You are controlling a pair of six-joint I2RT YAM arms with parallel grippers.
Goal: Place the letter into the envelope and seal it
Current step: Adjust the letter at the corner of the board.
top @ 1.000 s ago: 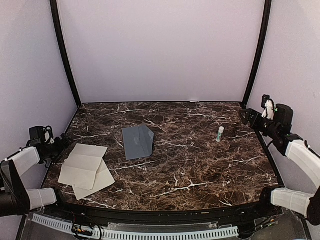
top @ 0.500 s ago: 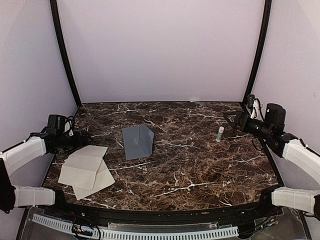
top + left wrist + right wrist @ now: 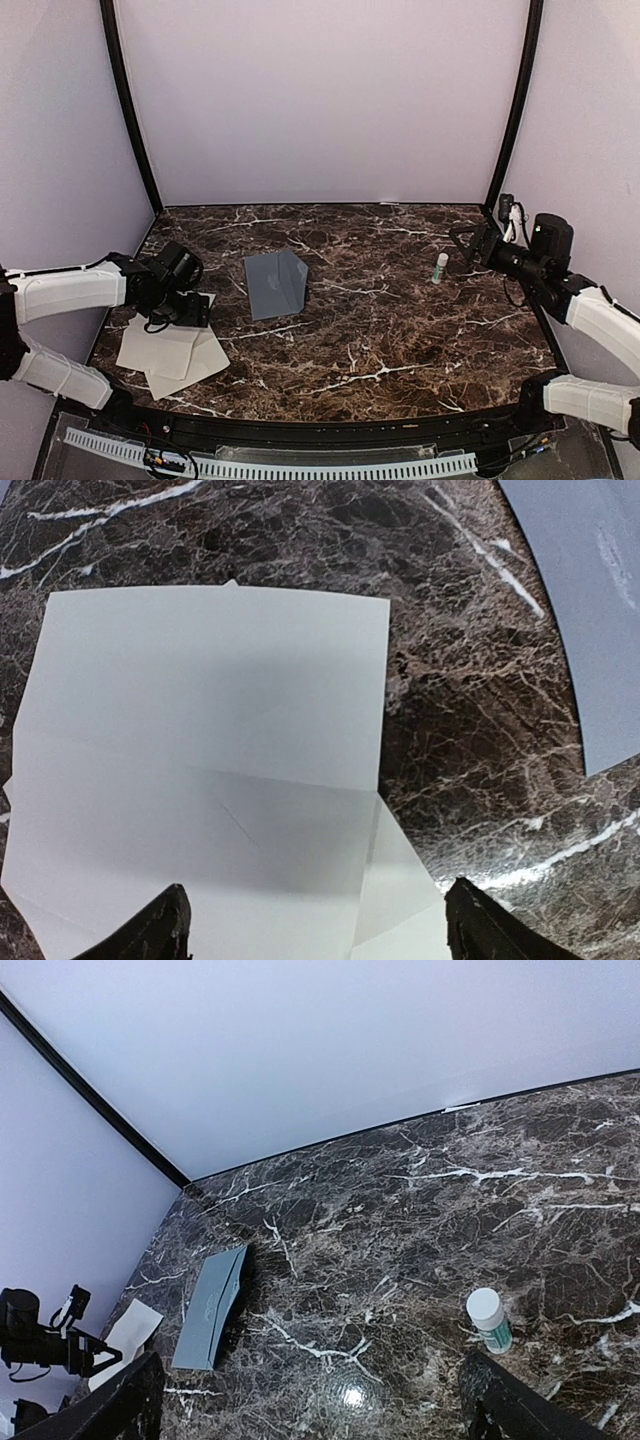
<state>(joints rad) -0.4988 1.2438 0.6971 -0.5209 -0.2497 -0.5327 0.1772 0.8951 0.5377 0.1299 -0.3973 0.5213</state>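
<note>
Wide open, the left claw (image 3: 318,925) hangs directly above the letter (image 3: 200,730) near the bench's (image 3: 470,710) left edge.

There is one marble table (image 3: 400,330). On it lie one cream letter (image 3: 165,350), one grey envelope (image 3: 275,283) and one small white tube (image 3: 441,267) with a green label. There are two grippers, the left gripper (image 3: 318,925) and the right gripper (image 3: 315,1390).
</note>
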